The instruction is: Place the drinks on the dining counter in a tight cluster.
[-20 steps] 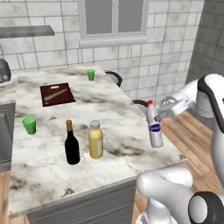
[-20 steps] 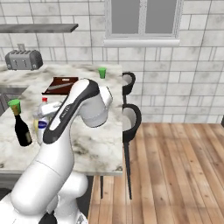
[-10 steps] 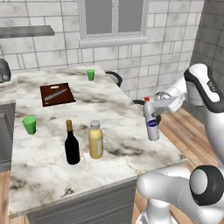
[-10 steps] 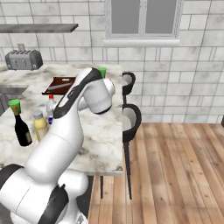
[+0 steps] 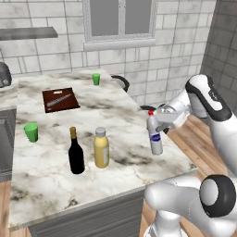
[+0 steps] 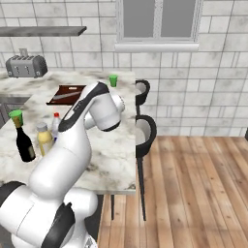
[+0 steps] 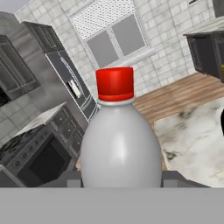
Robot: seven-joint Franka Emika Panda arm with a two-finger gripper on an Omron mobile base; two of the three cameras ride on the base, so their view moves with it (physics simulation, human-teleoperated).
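The small clear bottle [image 5: 155, 137] with the red cap and blue label sits in the end effector [image 5: 159, 124], which is clamped on its upper body near the right edge of the tabletop [image 5: 51, 185]. I can't tell whether its base touches the marble or hangs just above it. In the hand view the small clear bottle [image 7: 120, 144] is right up against the camera, red cap on top, and its lower half is hidden behind the grey gripper at the bottom of the picture. The finger tips [image 7: 175, 178] barely peek out on either side of it.

Well off to the end effector's left stand the squat yellow bottle [image 5: 101, 148] and the dark wine bottle [image 5: 76, 152], just beside each other. From the right base camera the arm hides most of the small clear bottle [image 6: 55, 126], only the cap and shoulder poking out next to the yellow bottle [image 6: 44, 138] and wine bottle [image 6: 24, 143].

Further left there's a green cup [image 5: 31, 132], another green cup [image 5: 96, 79] at the far end, and a brown cutting board [image 5: 60, 99]. What's inside the cups is too small to make out.
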